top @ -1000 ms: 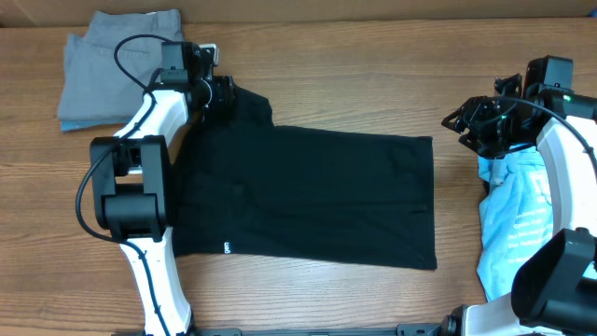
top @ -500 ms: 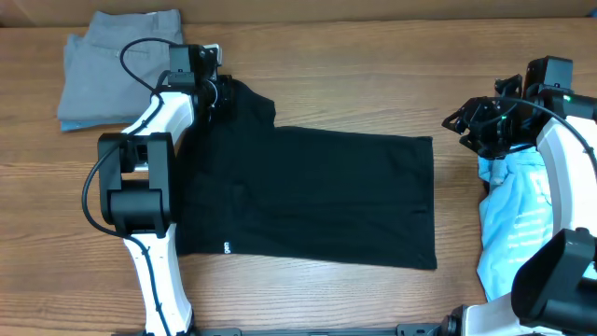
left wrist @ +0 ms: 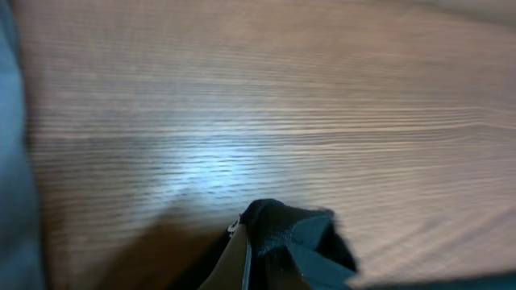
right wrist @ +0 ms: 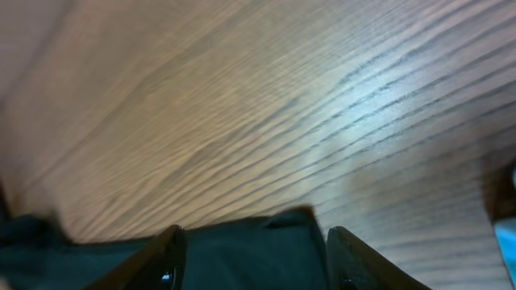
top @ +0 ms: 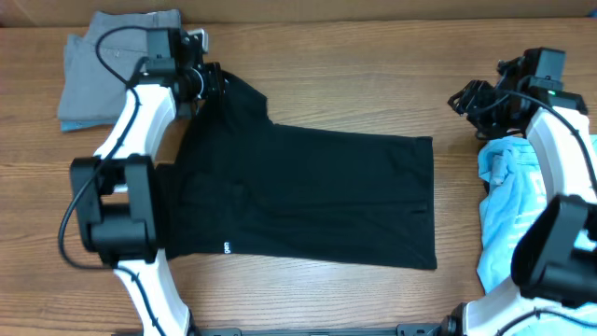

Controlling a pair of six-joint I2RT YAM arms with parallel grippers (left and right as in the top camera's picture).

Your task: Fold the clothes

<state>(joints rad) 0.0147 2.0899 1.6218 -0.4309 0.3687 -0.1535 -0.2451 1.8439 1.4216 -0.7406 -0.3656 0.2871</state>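
The black shirt [top: 308, 191] lies spread flat across the middle of the table. My left gripper [top: 207, 84] is shut on its far left corner, and that fold of black cloth [left wrist: 292, 238] shows pinched between the jaws in the left wrist view. My right gripper [top: 468, 97] hangs open over bare wood, off to the right of the shirt's far right corner and apart from it. In the right wrist view the two fingers [right wrist: 165, 259] stand wide, with the shirt's dark edge [right wrist: 250, 250] showing beyond them. A light blue tee [top: 511, 219] lies crumpled at the right edge.
A folded grey garment [top: 114, 65] sits at the far left corner, just behind my left arm. The right arm's base rises in front of the blue tee. Bare wood [top: 354, 84] runs along the far side between the two grippers.
My left gripper has shut on the shirt's far left corner and drawn it slightly left and back. The right gripper has moved a little toward the far edge, still open.
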